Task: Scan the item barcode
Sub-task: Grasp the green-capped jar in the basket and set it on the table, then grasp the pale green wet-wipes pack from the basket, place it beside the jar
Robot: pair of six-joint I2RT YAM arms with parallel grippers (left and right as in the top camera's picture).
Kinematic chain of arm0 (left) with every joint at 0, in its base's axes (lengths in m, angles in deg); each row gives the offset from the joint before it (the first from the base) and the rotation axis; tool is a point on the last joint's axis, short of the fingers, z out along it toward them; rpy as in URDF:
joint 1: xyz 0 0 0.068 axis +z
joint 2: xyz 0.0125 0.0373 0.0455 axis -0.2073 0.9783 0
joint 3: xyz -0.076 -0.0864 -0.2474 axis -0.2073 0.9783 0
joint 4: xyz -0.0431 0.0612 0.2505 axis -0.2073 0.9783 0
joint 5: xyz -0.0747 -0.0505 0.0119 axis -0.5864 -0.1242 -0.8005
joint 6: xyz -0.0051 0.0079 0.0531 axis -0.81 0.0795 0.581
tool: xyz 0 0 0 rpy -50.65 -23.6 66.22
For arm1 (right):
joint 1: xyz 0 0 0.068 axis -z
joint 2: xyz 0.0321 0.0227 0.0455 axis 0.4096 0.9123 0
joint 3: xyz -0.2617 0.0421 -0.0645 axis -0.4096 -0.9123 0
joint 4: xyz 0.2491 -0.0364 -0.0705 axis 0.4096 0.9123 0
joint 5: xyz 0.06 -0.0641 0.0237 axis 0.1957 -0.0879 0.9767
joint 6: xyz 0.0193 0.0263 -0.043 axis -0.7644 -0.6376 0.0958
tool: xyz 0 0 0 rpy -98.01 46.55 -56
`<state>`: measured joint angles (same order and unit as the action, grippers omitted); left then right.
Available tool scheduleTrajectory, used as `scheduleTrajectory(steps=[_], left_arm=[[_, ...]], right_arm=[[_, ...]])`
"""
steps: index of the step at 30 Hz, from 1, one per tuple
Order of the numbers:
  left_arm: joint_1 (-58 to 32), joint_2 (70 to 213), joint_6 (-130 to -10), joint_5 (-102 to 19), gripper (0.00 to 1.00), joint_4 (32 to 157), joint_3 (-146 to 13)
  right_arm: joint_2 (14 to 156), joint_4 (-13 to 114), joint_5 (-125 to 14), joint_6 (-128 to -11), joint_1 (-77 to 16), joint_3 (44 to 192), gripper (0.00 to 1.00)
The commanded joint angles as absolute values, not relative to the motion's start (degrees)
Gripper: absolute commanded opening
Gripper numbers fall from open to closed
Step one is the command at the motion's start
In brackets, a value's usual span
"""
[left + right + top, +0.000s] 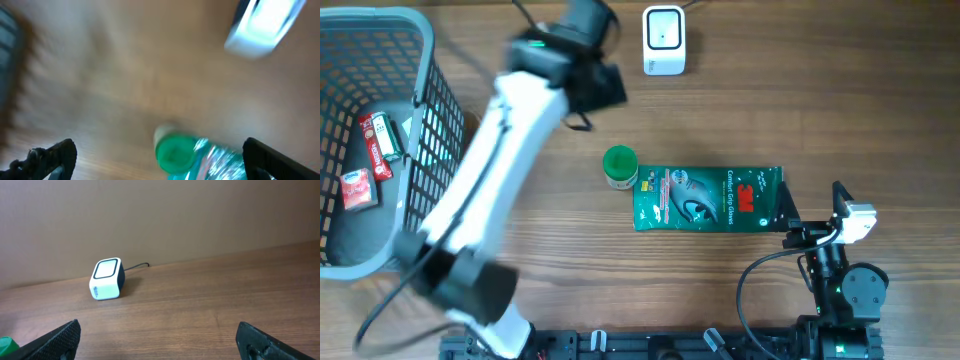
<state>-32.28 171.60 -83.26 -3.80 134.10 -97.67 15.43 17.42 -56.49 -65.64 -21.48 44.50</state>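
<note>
light: even, soft | shadows: faint | overhead: left arm (500,150) motion-blurred | left wrist: heavily smeared | right wrist: sharp

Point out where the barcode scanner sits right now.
In the overhead view the white barcode scanner stands at the top middle of the frame, beyond the green-capped bottle and the green glove package.

Table (620,290): brown wood grain, streaks running left to right in your overhead view.
Basket (430,110): grey mesh. The packets (360,190) in it show you red and white.
Cap (619,162): bright green.
Pack (708,198): dark green, with white lettering and a grey picture.
Scanner (663,40): white shell; your right wrist view shows a black side.
Left arm (510,130): white with black joints.
</note>
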Motion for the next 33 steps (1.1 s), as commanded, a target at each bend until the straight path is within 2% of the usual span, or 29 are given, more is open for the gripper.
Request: scheduleTrajectory(steps=[1,8,10,16,22,27,33], left_arm=[[-23.32,159.58,-83.43,6.29,1.00,132.77,-103.18],[0.86,152.26,-85.25,5.18,1.00,137.80,-103.18],[12.20,152.94,-85.75,-2.14,1.00,139.59,-102.07],[26.21,154.01,-81.16,-17.33,1.00,135.11,-91.47],[28.24,154.01,-80.07,-18.60,1.00,122.65,-70.40],[27.63,154.27,-72.31,-27.02,1.00,107.40,-55.97],[27.63,159.17,-72.35,-27.04,1.00,100.77,-52.21]], right_arm=[[15.16,17.24,-57.28,-66.32,-21.74,44.43,1.00],[15.16,17.24,-57.28,-66.32,-21.76,44.43,1.00],[15.16,17.24,-57.28,-66.32,-21.74,44.43,0.99],[15.16,17.24,-57.28,-66.32,-21.74,44.43,1.00],[15.16,17.24,-57.28,-66.34,-21.74,44.43,1.00],[15.16,17.24,-57.28,-66.34,-21.74,44.43,1.00],[15.16,17.24,-57.28,-66.32,-21.74,44.43,1.00]])
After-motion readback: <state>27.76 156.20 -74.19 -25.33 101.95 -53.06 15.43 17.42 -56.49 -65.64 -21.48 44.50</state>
